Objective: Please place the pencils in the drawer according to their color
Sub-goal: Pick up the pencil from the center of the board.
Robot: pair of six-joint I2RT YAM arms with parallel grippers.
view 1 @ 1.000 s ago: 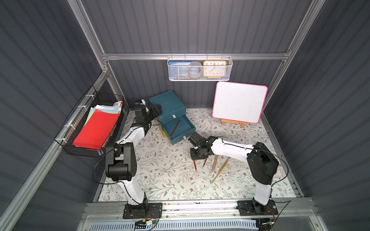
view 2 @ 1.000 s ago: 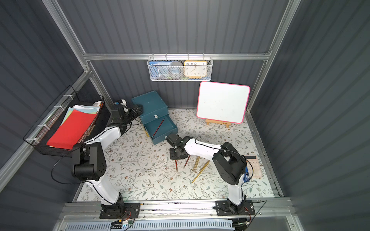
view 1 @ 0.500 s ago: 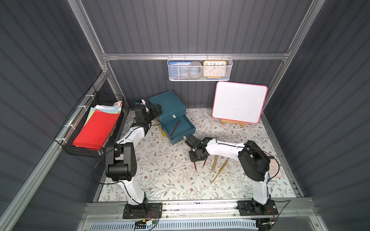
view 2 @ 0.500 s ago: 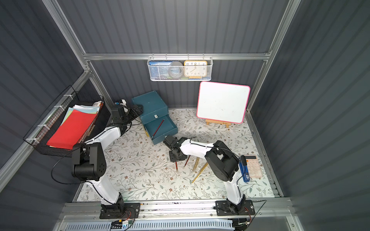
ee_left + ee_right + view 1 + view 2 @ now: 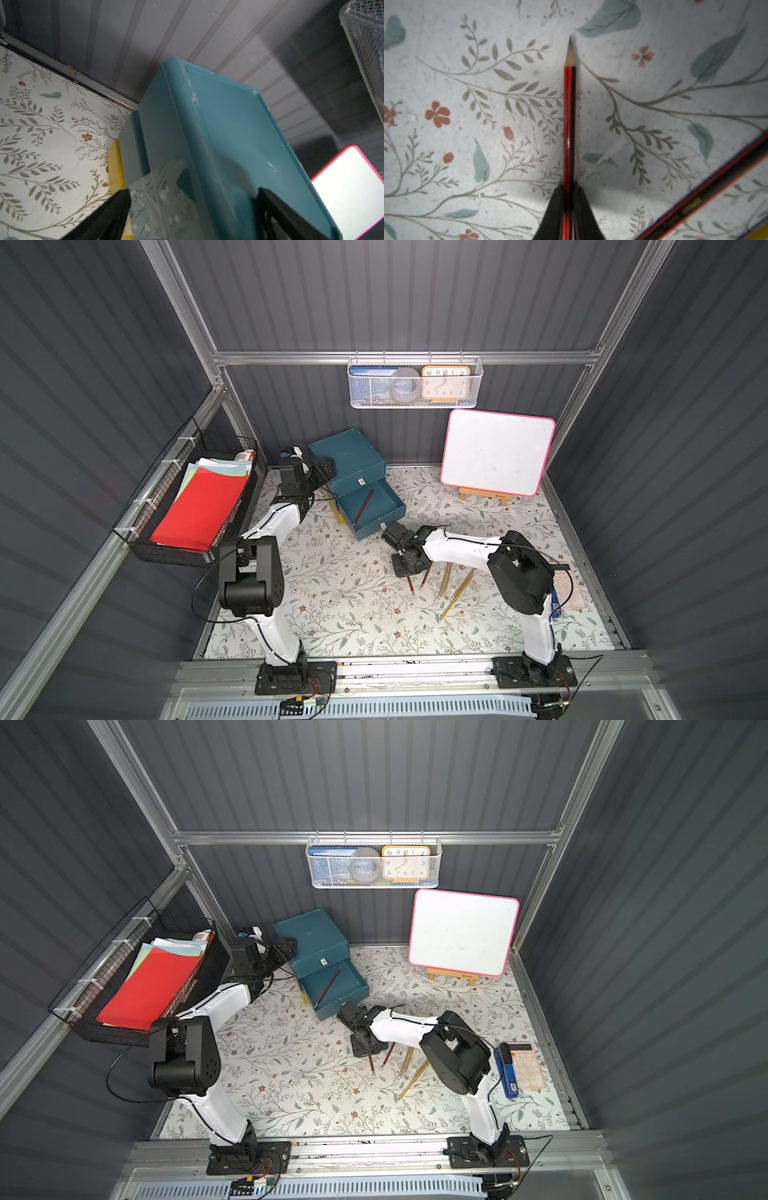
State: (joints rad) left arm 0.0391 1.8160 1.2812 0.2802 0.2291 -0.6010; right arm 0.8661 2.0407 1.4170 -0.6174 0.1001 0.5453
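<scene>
Step in hand: pick-up of a striped red pencil (image 5: pixel 569 114). It is being clamped between the closed fingers (image 5: pixel 558 207) of the right gripper (image 5: pixel 569 187), low over the counter (image 5: pixel 332 597), just near and right of the open drawer (image 5: pixel 376 526). A second red pencil (image 5: pixel 424 577) and the gold-yellow pencils (image 5: pixel 451 587) are lying just to its right. Another red pencil (image 5: pixel 365 506) is already lying in the drawer. The left gripper (image 5: pixel 192 195) is being held with its fingers spread wide across an edge of the teal drawer unit (image 5: pixel 347 456); contact cannot be told.

Next move, as judged: the clamped pencil is to be lifted clear, carried far-left and released beside its red match, lengthwise with the drawer.

Against one second earlier: the right fingers, then apart, are now closed, and the gripper is sitting slightly further left. The loose pencils and the left arm are unchanged.
</scene>
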